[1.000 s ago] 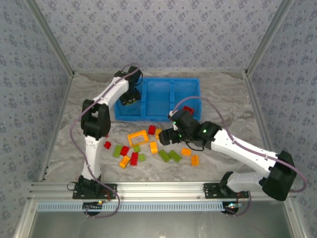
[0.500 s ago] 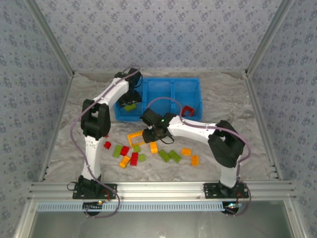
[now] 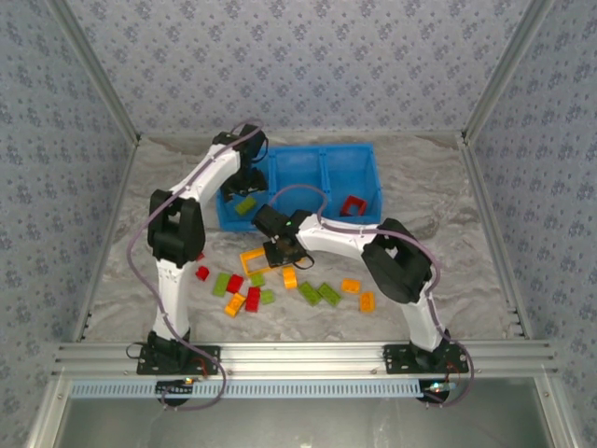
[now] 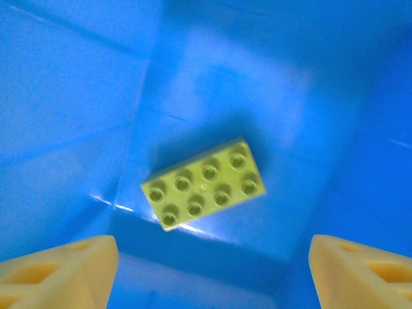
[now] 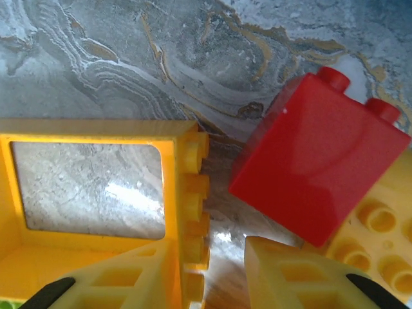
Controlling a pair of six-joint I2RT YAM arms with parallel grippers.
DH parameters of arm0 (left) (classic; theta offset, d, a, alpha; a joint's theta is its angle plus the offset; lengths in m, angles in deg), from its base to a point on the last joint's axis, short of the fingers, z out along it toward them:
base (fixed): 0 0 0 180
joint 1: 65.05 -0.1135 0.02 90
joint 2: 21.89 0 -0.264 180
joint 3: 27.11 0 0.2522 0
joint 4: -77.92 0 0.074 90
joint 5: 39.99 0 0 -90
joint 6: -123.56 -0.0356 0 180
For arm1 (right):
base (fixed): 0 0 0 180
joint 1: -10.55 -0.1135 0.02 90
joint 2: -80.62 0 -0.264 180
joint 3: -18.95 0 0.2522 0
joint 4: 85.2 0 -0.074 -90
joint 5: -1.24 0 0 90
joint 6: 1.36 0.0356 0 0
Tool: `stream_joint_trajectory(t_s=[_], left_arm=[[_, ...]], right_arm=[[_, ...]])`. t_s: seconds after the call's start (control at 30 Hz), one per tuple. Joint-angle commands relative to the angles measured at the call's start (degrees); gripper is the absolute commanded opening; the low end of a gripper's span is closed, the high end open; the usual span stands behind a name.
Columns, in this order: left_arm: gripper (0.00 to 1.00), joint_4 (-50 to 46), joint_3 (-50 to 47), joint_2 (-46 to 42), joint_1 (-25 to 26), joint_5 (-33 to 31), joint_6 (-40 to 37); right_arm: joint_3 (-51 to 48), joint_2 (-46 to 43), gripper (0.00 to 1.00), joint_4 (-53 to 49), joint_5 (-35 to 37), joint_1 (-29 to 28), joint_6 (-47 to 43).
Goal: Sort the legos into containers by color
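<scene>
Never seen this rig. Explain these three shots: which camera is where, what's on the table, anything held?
Two robot arms bolted at the near edge of a marble table sort toy bricks by colour. The wide shot is from a fixed camera above and behind them; each close-up is from a wrist camera. On the table: a blue three-compartment bin and loose red, orange and green bricks. The left jaws hang open over a green brick lying in the bin's left compartment. The right jaws straddle one wall of an orange frame beside a red brick; a firm grip can't be confirmed.
</scene>
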State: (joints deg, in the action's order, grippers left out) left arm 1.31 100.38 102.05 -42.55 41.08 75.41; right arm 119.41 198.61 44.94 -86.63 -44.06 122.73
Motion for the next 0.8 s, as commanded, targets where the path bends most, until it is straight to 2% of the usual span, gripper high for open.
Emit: stream_joint_trajectory(t_s=[0.0,0.17,0.3,0.47,0.63,0.77], left_arm=[[0.81,-0.6,0.8,-7.4,-0.2,-0.2,2.0],[0.8,0.8,-1.7,-8.2,-0.5,0.2,1.1],[0.72,3.3,-4.5,-8.5,-1.3,0.2,-0.8],[0.58,3.3,-4.0,-8.4,-2.3,-0.6,-4.3],[0.57,5.8,-4.5,-12.6,-2.3,1.9,-5.9],[0.58,7.0,-5.8,-18.0,-1.5,3.7,-6.6]], right_arm=[[2.9,1.9,0.32,-2.5,0.9,-0.1,1.3],[4.1,3.0,0.2,-3.6,1.3,-0.2,1.5],[4.0,1.8,0.06,-5.8,3.9,-0.7,1.5],[5.3,-3.7,0.02,-12.3,9.7,-1.4,0.3],[7.6,-11.0,0.02,-19.5,15.9,-0.5,-4.1],[10.8,-14.2,0.02,-21.0,20.9,3.7,-15.4]])
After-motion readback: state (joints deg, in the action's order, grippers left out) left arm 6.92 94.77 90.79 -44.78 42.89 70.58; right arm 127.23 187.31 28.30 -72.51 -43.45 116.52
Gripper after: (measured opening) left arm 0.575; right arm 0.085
